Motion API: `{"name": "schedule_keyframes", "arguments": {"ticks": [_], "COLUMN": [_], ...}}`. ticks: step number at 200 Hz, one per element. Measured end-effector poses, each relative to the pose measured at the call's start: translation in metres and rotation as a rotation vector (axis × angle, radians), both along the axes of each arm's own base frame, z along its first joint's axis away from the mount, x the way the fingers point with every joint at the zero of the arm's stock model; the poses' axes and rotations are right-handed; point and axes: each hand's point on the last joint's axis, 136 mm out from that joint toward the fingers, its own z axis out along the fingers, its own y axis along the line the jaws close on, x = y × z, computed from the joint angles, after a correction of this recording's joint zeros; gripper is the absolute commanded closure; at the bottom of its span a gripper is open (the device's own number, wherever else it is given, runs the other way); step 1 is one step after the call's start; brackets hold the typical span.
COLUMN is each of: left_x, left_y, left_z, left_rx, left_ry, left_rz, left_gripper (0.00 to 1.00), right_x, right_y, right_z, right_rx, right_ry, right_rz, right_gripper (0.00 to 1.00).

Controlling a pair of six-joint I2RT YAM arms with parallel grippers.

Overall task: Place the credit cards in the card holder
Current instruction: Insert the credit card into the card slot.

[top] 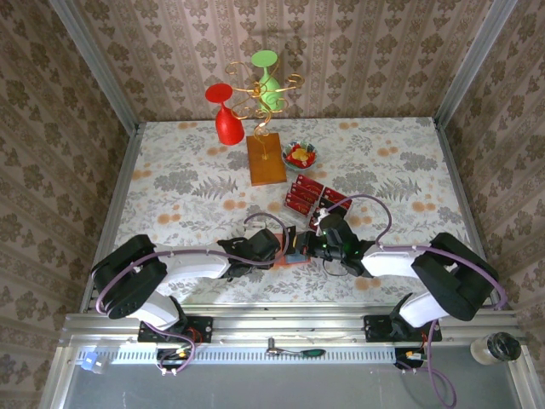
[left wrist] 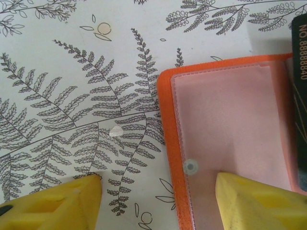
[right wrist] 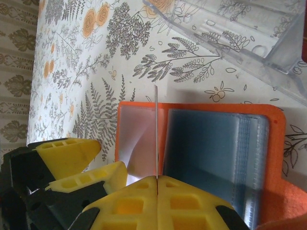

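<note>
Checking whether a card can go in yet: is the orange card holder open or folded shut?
Open: the card holder lies spread on the table, its clear inner sleeves exposed in both wrist views.

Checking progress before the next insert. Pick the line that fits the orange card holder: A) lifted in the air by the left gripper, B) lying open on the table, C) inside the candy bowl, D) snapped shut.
B: the card holder lies spread open on the table, its inner side facing up.
</note>
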Motion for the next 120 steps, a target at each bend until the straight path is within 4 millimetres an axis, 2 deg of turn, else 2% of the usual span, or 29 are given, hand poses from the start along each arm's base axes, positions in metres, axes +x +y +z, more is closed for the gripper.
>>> {"name": "schedule_keyframes", "arguments": {"ticks": [120], "left_x": [-0.0002], "left_y": [0.0002], "left_z": [-0.0001], "left_rx": [0.001], "left_ry": [-0.002], "left_rz": [0.002], "left_gripper": [0.35], "right_x": [-0.0044], "right_y": [0.0020], "right_z": [-0.0057], "right_rx": [0.007], "right_ry": [0.011], "right_rz": [0.003], "right_gripper": [1.00]}}
